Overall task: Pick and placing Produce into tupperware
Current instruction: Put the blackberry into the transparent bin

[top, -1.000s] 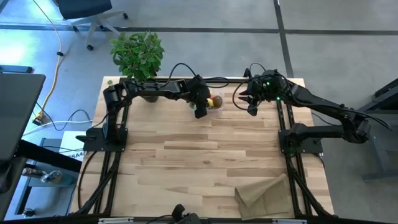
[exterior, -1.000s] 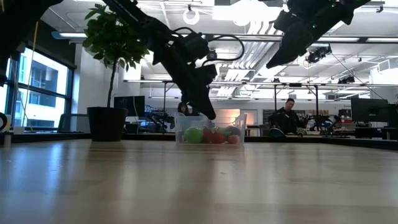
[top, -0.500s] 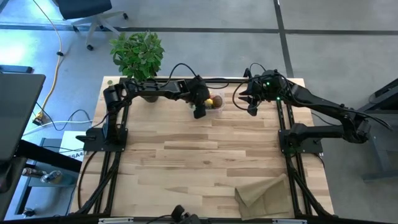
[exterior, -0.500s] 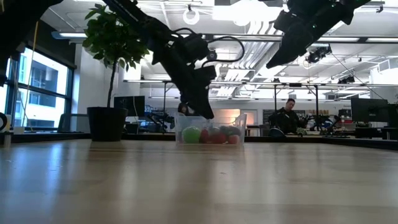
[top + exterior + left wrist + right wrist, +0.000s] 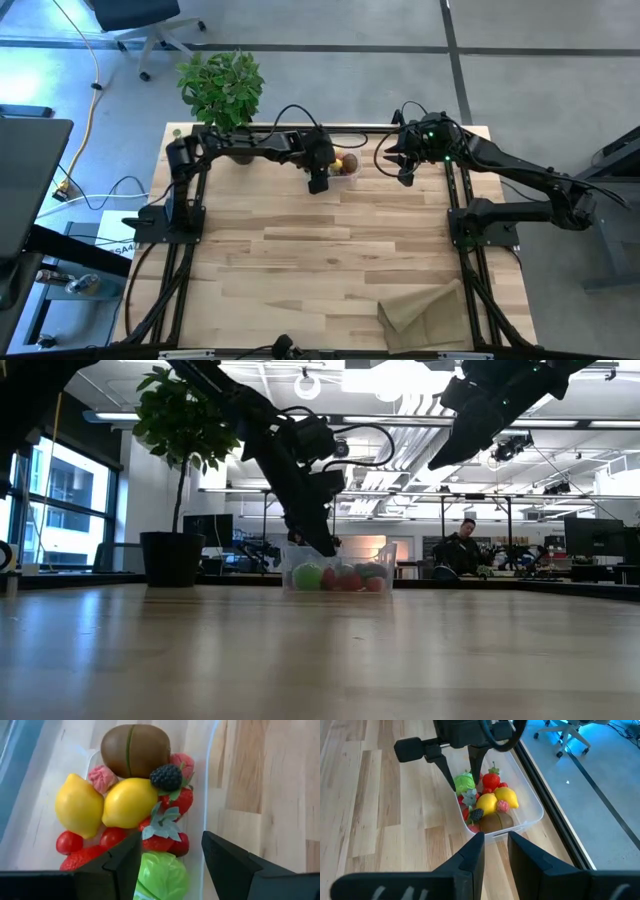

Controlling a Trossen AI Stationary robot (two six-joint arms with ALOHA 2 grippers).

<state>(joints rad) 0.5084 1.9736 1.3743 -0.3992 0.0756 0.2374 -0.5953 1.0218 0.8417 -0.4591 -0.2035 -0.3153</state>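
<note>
Yellow lemons point(image 5: 104, 805), brown kiwi point(image 5: 135, 751), green lettuce point(image 5: 161, 875), clear tupperware point(image 5: 530, 805)

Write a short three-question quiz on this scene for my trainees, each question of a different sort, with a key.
1. True or false: the kiwi lies inside the tub.
2. How many lemons are in the tub? A) one B) two C) four
3. Fill in: the left tool hangs over the tub with its fingers ____.

Key: 1 true. 2 B. 3 open; nothing sits between them, and the lettuce lies below.
</note>
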